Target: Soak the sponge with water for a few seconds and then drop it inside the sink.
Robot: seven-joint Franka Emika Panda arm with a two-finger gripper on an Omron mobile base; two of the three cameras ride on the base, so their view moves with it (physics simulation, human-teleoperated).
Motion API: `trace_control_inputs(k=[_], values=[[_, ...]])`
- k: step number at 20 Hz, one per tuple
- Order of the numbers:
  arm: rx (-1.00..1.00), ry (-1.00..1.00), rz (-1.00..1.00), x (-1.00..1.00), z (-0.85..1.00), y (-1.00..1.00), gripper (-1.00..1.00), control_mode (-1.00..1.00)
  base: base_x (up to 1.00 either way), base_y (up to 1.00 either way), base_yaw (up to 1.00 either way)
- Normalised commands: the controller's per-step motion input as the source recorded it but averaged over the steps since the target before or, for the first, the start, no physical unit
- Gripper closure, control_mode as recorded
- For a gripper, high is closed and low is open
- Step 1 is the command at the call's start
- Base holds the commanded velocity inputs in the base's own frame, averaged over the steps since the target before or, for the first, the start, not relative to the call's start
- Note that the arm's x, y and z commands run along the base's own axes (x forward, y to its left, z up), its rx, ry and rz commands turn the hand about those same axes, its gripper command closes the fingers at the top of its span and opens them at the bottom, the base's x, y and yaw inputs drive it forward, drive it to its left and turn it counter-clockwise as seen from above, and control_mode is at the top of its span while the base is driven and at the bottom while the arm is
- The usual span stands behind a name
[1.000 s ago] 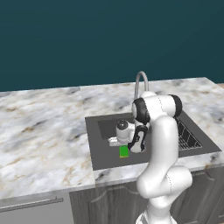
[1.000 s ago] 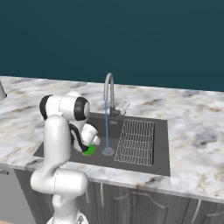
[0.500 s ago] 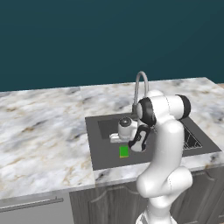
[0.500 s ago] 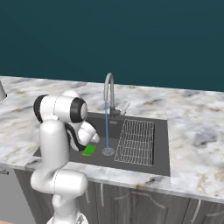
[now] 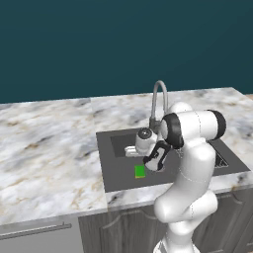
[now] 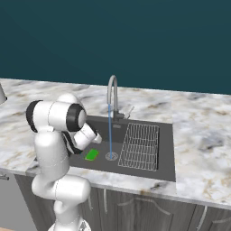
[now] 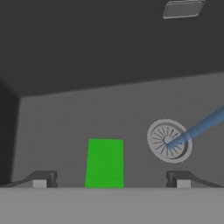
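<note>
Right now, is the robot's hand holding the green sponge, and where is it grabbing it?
No, nothing is held. The gripper is open, and the sponge lies flat on the sink floor, beside the drain, where the water lands.

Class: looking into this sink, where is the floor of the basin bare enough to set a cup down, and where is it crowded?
Bare: the sink floor behind the sponge, toward the back wall. Crowded: the right half under the wire rack, the drain where the water lands, and the near left, where the open claw hangs above the sponge.
</note>
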Motion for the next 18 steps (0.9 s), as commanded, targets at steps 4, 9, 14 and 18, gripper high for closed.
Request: trace_control_inputs(k=[4, 9, 14, 18], values=[[0.01, 0.00, 0.00, 0.00, 0.51, 0.00, -1.00, -1.00, 0.00, 0.00, 0.00], [0.02, 0.03, 0.04, 0.00, 0.52, 0.00, -1.00, -1.00, 0.00, 0.00, 0.00], [0.00, 0.01, 0.05, 0.00, 0.50, 0.00, -1.00, -1.00, 0.00, 0.00, 0.00], [0.00, 0.00, 0.05, 0.03, 0.44, 0.00, -1.00, -1.00, 0.00, 0.00, 0.00]])
